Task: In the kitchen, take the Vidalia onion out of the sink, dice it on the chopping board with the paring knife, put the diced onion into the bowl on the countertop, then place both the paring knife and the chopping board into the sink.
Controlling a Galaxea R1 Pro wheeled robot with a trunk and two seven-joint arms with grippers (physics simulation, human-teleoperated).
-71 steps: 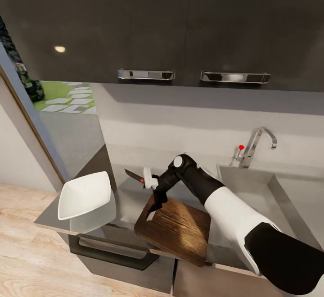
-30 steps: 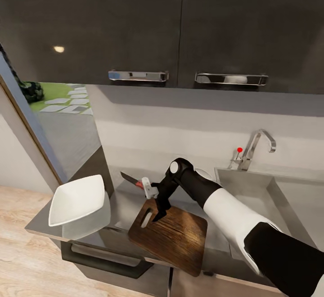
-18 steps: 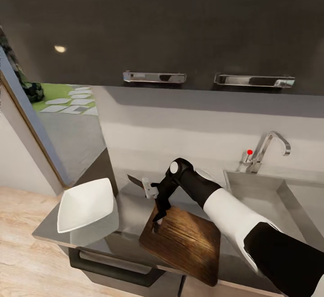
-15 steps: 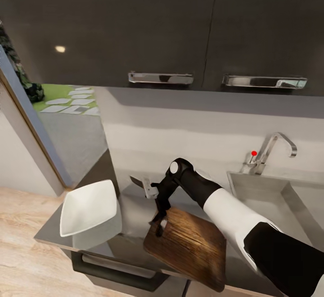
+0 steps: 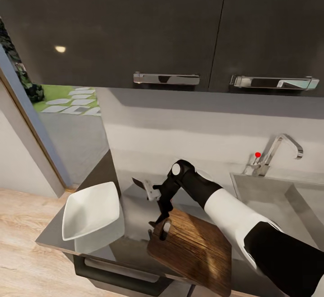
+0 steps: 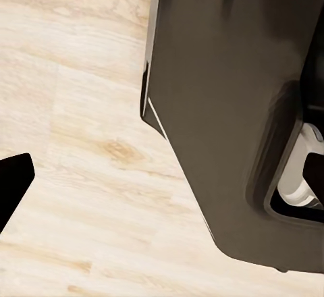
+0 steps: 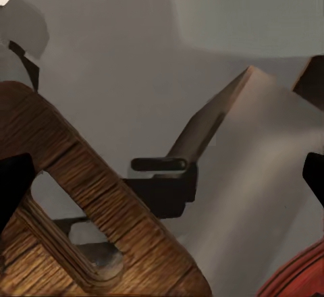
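Observation:
The brown chopping board lies on the steel countertop, slot end toward the bowl. My right gripper points down at that short end and is open; in the right wrist view its fingers stand wide either side of the slotted end. The paring knife lies on the counter behind the wrist, dark blade toward the wall. The white bowl sits left, near the counter's corner. The sink is at the right. The onion is at the lower right corner of the right wrist view. My left gripper hangs open over the floor.
The chrome tap with its red knob stands behind the sink. Dark wall cabinets hang overhead. A drawer handle sticks out below the counter's front edge. Wooden floor and my dark base lie beneath the left arm.
The whole view has swung, so sink, board and bowl shifted right in the picture. The right gripper's tips now stand at the board's short end instead of over its slot.

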